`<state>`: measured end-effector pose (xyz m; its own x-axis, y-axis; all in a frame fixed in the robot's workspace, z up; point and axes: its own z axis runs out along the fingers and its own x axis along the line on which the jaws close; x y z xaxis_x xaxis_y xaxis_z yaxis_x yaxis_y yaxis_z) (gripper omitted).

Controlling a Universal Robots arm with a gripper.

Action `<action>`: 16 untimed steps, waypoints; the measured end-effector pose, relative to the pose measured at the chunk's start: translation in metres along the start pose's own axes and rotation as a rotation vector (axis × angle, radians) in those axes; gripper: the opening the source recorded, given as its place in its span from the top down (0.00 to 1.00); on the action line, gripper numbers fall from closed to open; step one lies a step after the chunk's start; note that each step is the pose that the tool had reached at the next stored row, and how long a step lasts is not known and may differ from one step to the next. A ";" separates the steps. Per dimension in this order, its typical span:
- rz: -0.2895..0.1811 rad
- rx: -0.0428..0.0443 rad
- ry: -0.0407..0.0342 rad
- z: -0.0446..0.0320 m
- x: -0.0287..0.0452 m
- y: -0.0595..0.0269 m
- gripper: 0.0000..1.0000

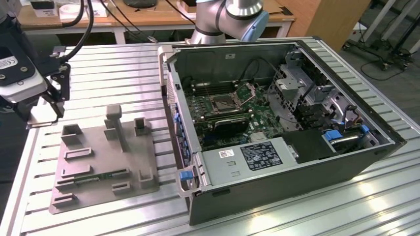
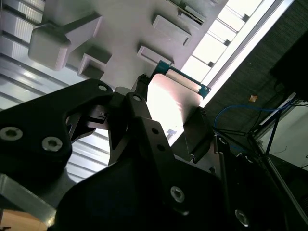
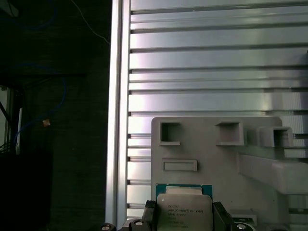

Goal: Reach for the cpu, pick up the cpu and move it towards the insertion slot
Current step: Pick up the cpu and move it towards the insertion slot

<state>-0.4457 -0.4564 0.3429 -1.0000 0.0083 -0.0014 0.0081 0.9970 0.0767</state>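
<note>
**cpu (image 3: 184, 211) clamped in the gripper (image 3: 185, 219) beside the grey tray (image 3: 211, 159)**

The cpu is gripped by two opposite edges between the dark fingers (image 3: 150, 215), which are closed firmly against it in both wrist views. Its silver-grey top and green rim are shown in the first wrist view. In the second wrist view its brightly lit flat face is seen with the grey tray behind it.

In the exterior view the cpu (image 1: 41, 115) is held just off the grey tray's (image 1: 98, 147) far corner, on the exterior view's left. It is carried clear of the tray's surface and above the slatted metal table (image 1: 118, 64). Whether any part of it overhangs the tray's edge cannot be told from that view. In the first wrist view its rim is seen overlapping the tray's border.

Several square and oblong recesses are moulded into the grey tray, along with raised blocks. A thin green memory strip (image 1: 98, 176) is laid in one of its long recesses, near the tray's front.

The insertion slot (image 1: 226, 102) is found well apart from the grey tray, on the exterior view's right. It is set on the green motherboard inside the open computer case (image 1: 288, 162), which stands beside the tray on the same table. Its dark centre is framed in silvery metal, and its hinged bracket (image 1: 251, 90) is tilted up behind it. Nothing is seated in the slot.
</note>
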 end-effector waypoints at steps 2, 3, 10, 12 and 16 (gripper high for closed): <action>0.000 0.0000 -0.0001 -0.0011 0.0000 0.0001 0.46; 0.000 0.0000 -0.0001 -0.0016 0.0000 0.0002 0.46; 0.000 0.0001 -0.0001 -0.0056 0.0000 0.0005 0.46; 0.000 -0.0001 -0.0004 -0.0066 0.0001 0.0005 0.46; 0.000 0.0000 -0.0008 -0.0086 0.0002 0.0007 0.46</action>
<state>-0.4459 -0.4563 0.3516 -1.0000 0.0082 -0.0021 0.0081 0.9970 0.0768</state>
